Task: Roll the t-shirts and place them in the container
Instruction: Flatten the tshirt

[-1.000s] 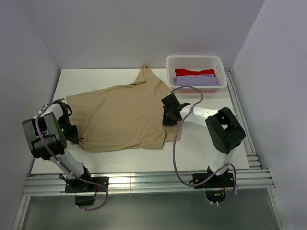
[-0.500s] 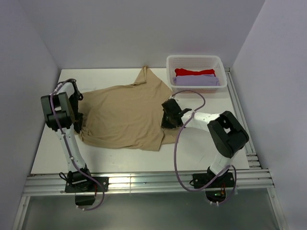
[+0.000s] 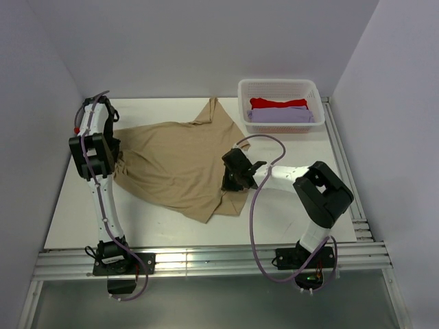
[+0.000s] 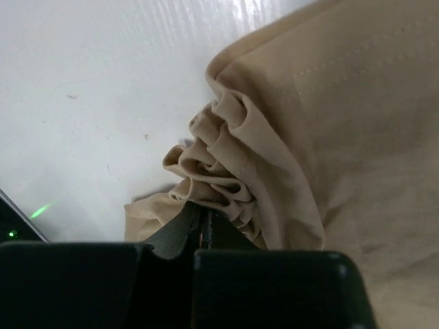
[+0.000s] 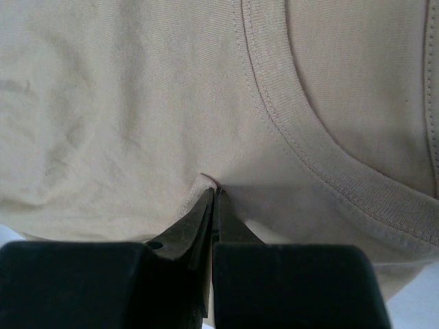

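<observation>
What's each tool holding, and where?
Both hold the tan tee: left tool pinches its bunched hem, right tool pinches fabric beside the collar.

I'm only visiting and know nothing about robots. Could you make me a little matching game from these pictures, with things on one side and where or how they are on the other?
Things:
1. tan t-shirt
2. red t-shirt
3. lavender t-shirt
4. left gripper

Places or states:
A. in the white basket, on the side nearer the arms
B. shut on a bunched-up edge of cloth
C. lying spread on the table
D. in the white basket, on the far side

Pairs: 1-C, 2-D, 3-A, 4-B.
</observation>
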You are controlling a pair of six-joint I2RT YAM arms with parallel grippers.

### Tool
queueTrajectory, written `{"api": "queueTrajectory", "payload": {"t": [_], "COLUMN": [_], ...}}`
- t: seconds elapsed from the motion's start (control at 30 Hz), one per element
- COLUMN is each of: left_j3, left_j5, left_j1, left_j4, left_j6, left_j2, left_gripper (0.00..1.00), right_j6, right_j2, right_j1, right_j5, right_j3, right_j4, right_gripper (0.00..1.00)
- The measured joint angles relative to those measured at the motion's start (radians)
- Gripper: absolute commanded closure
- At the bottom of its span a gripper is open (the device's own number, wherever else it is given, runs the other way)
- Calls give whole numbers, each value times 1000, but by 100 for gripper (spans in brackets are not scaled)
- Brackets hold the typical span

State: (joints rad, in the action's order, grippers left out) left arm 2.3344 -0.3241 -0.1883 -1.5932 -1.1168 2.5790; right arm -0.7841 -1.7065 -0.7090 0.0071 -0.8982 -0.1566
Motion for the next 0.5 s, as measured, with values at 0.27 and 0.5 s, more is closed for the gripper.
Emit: {"api": "queueTrajectory", "payload": {"t": [0.27, 0.5], "left_j3": [-17, -396], "left_j5": [-30, -39], "left_j1": [28, 30], "left_j4": [28, 300], "left_j6": [32, -8], "left_j2": [-16, -263], "left_gripper": [100, 100], "right_j6": [20, 72], "right_j2": [0, 15], "right_j1": [37, 84], "right_j5": [-30, -27], "right_j3": [-8, -67], "right_j4": [-19, -95], "right_gripper": [100, 100]}}
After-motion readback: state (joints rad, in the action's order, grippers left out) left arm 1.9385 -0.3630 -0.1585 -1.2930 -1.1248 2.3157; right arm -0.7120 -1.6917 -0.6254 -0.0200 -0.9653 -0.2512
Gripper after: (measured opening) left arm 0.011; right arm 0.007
